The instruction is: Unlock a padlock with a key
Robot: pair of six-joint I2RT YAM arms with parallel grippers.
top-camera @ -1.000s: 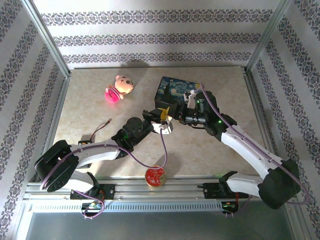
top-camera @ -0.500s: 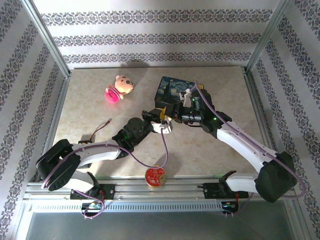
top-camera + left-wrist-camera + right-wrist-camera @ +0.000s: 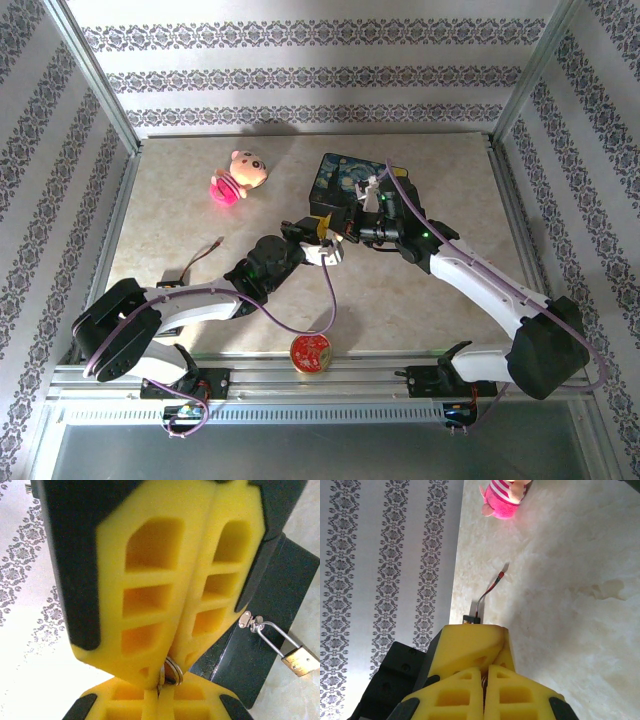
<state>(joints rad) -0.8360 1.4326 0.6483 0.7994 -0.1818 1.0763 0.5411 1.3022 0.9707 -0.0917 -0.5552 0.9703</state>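
- Padlock (image 3: 299, 661) hangs by its shackle from the hasp (image 3: 246, 620) on the box (image 3: 260, 645). It is just right of the left claw (image 3: 159, 676) in that claw's wrist view, and neither claw touches it.
- Left claw has its pads pressed together, pinching a thin metal ring (image 3: 173, 671) at their tips.
- Right claw (image 3: 158, 703) meets the left claw tip to tip from the opposite side, with its pads closed too. It seems to nip the ring's far edge, though the seam hides most of it.
- Both claws are above the counter (image 3: 420, 300), close to the box's near left corner.
- Plush (image 3: 238, 175) lies well off to the left claw's left, farther back on the counter.
- Cable (image 3: 205, 255) lies left of the left arm.
- Tin (image 3: 311, 352) sits at the counter's near edge, well in front of both claws.
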